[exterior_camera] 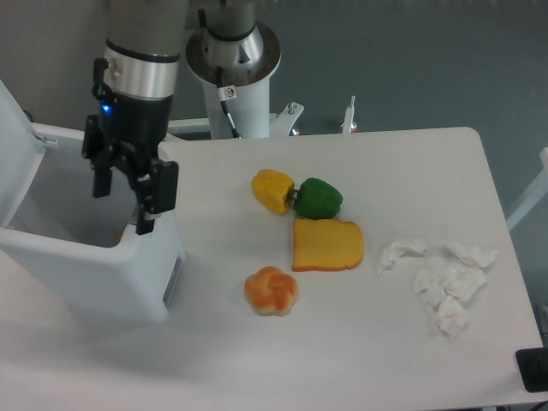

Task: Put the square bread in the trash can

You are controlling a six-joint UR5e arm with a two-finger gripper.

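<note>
claw (122, 210): black, spread wide, empty | trash can (94, 274): white smooth plastic box | square bread (327, 245): flat, orange-yellow

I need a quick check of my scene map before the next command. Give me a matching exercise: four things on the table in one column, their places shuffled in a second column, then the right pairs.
Things:
1. yellow pepper
2. round bun
3. crumpled tissues
4. end effector

Places:
A. right part of the table
B. over the open trash can at the left
C. touching the green pepper on its left side
D. in front of the toast slice, slightly left

Pairs: 1-C, 2-D, 3-A, 4-B
</note>
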